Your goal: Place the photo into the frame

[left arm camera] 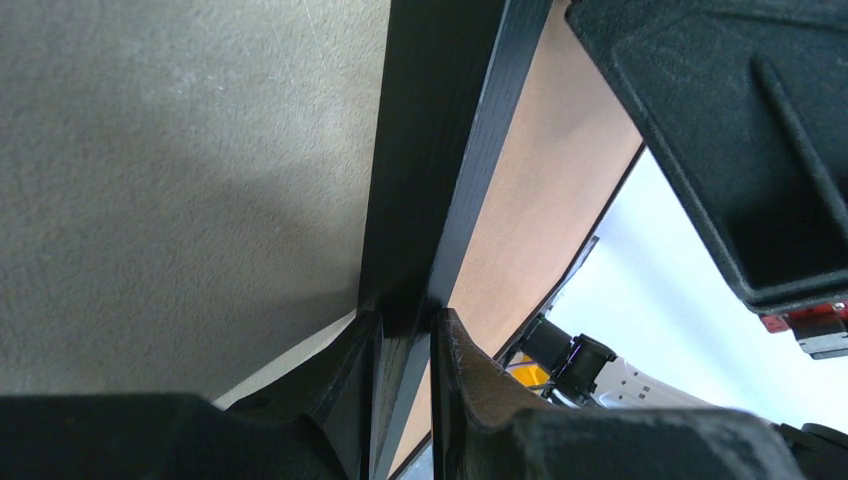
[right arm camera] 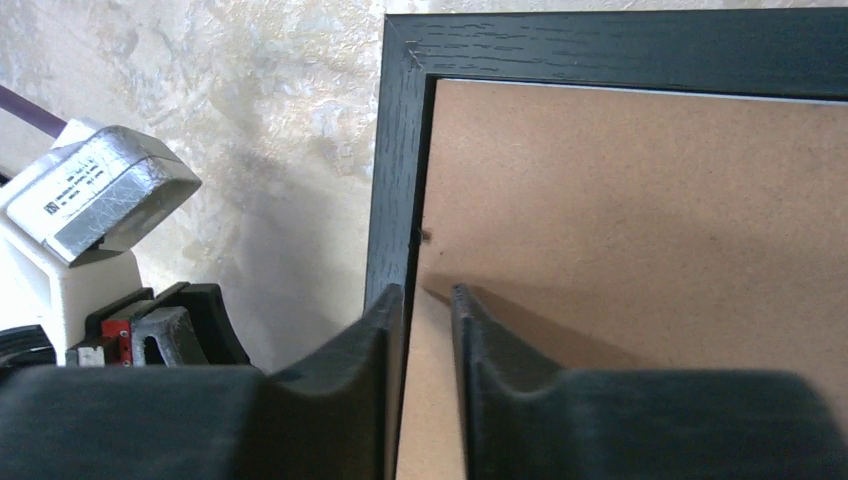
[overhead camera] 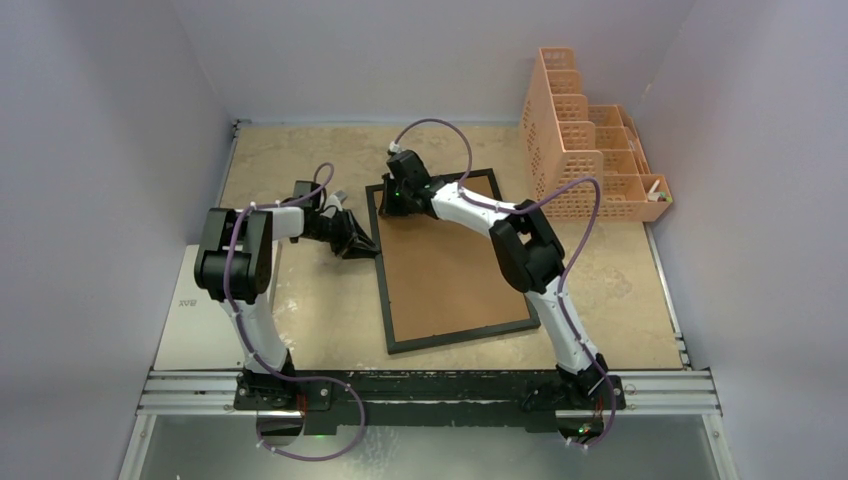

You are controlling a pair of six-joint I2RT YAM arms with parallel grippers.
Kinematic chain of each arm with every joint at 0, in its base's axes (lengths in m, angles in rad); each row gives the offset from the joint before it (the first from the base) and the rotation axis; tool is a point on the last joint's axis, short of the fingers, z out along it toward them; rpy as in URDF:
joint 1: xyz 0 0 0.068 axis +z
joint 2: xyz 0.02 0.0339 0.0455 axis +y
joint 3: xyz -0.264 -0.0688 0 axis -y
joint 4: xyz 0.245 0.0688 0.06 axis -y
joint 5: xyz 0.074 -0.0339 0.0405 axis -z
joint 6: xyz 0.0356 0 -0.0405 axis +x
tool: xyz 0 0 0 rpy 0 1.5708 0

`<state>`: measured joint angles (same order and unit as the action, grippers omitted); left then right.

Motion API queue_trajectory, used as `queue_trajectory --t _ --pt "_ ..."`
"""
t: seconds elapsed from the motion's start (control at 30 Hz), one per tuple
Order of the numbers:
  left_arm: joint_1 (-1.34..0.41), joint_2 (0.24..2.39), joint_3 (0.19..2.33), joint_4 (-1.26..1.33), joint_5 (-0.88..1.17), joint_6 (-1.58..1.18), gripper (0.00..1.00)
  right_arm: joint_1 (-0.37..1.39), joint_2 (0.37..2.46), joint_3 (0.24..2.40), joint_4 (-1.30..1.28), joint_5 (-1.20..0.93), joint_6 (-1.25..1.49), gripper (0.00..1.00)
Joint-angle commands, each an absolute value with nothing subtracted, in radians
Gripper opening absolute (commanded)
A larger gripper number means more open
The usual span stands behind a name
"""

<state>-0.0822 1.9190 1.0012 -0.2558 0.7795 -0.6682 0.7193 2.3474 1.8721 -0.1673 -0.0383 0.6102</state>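
Note:
The black frame lies face down in the middle of the table, its brown backing board facing up. My left gripper is at the frame's left rail. In the left wrist view that black rail runs between the fingers of the left gripper, which is shut on it. My right gripper hovers at the frame's far left corner. Its jaws stand slightly apart over the board, right beside the rail, with nothing between them. The photo is out of view.
A peach mesh organizer stands at the back right. A white flat box lies on the table's left edge, beside the left arm. Grey walls close in on three sides. The two wrists are close together at the frame's far left corner.

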Motion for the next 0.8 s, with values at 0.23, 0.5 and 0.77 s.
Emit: queue_trajectory --t 0.23,0.5,0.77 --pt "-0.11 1.994 0.976 -0.382 0.506 -0.589 0.2 0.716 2.286 1.762 -0.077 -0.162 0.638 0.0" --pt "-0.111 1.997 0.959 -0.39 0.494 -0.58 0.2 0.701 2.318 1.815 -0.053 -0.141 0.655 0.02" --pt "-0.11 1.999 0.949 -0.388 0.489 -0.58 0.2 0.695 2.304 1.809 -0.003 -0.106 0.665 0.01"
